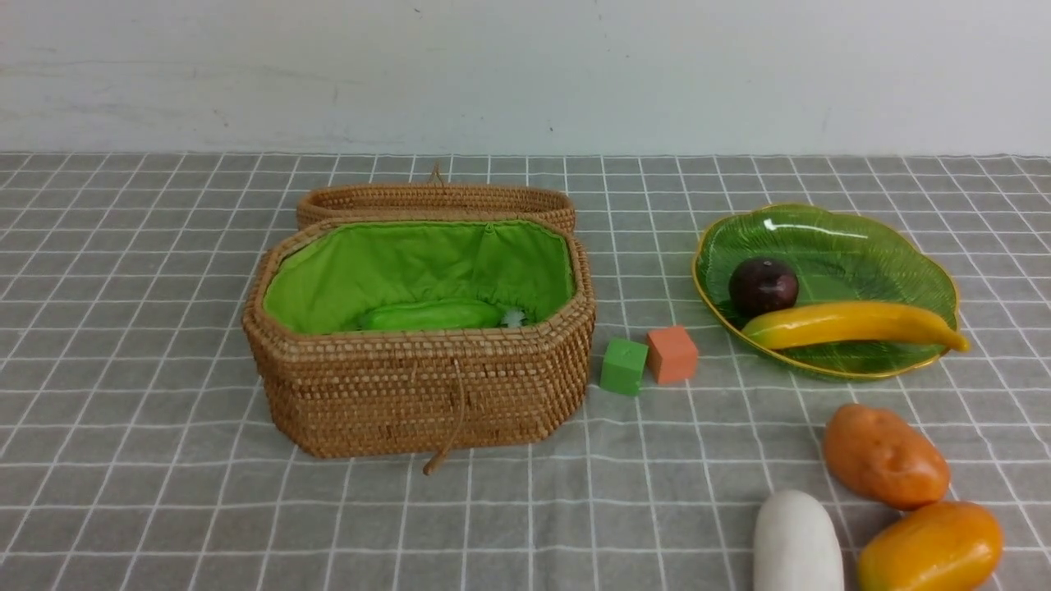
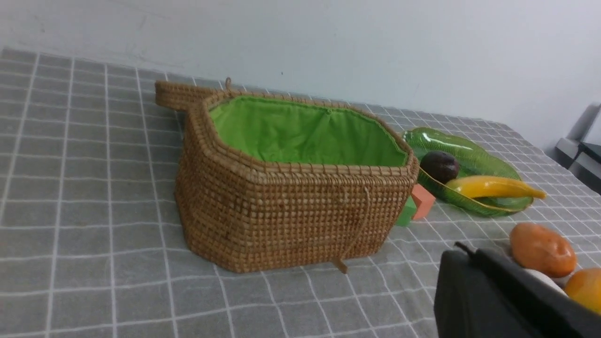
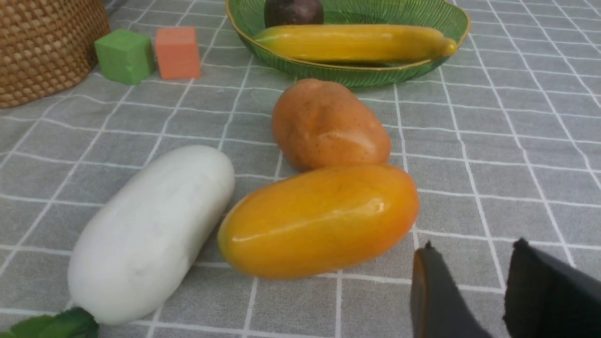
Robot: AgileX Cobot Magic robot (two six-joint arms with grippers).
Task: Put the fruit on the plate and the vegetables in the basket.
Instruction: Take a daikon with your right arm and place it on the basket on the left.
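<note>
The yellow banana (image 1: 854,322) and the dark maroon plum (image 1: 763,285) lie on the green glass plate (image 1: 887,238) at the right. The open wicker basket (image 1: 419,386) stands in the middle with a light green pod (image 1: 431,315) inside. On the cloth near the front right lie the potato (image 3: 328,124), the white radish (image 3: 150,234) and the orange-yellow oval piece (image 3: 319,220). My right gripper (image 3: 474,246) is open and empty, just beside the oval piece. My left gripper (image 2: 469,251) is shut on nothing, well above the cloth between the basket and the potato. Neither gripper shows in the front view.
A green cube (image 1: 623,366) and an orange cube (image 1: 672,354) sit between the basket and the plate. The basket's lid (image 1: 435,201) lies folded back behind it, and a cord loop (image 1: 447,447) hangs down its front. A white wall (image 1: 525,74) bounds the table at the back.
</note>
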